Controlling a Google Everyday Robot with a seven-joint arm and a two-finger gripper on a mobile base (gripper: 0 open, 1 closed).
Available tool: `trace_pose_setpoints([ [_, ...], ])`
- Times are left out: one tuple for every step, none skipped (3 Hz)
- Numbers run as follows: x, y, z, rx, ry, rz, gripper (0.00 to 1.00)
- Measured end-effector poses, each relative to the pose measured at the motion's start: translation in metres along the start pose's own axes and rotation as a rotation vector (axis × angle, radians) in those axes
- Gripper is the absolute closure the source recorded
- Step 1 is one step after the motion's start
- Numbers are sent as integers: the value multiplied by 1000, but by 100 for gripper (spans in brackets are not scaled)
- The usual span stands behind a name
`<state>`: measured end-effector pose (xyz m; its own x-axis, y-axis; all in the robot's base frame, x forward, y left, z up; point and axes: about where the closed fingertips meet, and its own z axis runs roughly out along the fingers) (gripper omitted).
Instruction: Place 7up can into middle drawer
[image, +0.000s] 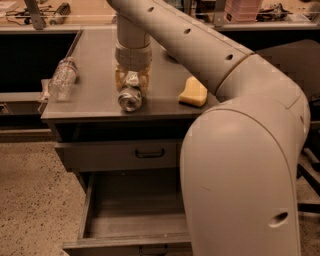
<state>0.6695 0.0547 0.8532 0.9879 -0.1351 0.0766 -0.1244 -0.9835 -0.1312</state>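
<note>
7up can (131, 96): lies on its side near the front edge of the cabinet top (95, 102), shiny silver end facing forward, far half under the gripper (132, 86). Middle drawer (131, 212): stands pulled open below, deep grey tray exposed.

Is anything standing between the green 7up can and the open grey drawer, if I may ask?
Nothing visible does. The hand is over the green aluminium 7up can on the cabinet top; the open grey metal drawer below looks bare, its right side hidden by the arm.

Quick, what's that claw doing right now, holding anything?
Gripper: down over the can on the cabinet top; whether it grips cannot be told.
</note>
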Motion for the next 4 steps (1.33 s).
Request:
trace_pose_setpoints([
  [-19,2,-13,68,-27,71,88],
  [-42,22,-43,105,27,239,100],
  [-51,26,-44,96,29,341,100],
  [-51,26,-43,96,29,341,100],
])
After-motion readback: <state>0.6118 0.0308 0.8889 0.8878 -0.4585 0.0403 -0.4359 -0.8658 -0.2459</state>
